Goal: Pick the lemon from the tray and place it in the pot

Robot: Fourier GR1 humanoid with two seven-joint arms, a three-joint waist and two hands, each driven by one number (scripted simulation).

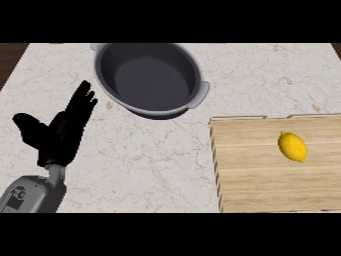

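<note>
On wooden tray point(254, 190) at right: lemon point(292, 146) lying untouched. Pot point(149, 79) at far centre, nothing inside (task not begun). Left hand point(58, 131) resting at left, fingers straight, spread. Right hand absent from view. Pick and placement both outstanding.

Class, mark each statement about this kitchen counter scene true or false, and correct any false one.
1. The lemon lies on the wooden tray. True.
2. The pot already holds the lemon. False: the pot is empty.
3. The left hand is open, at the view's left. True.
4. The tray sits to the left of the pot. False: it sits at the lower right of the pot.
5. The right hand grips the lemon. False: no right hand is in view; nothing touches the lemon.
</note>
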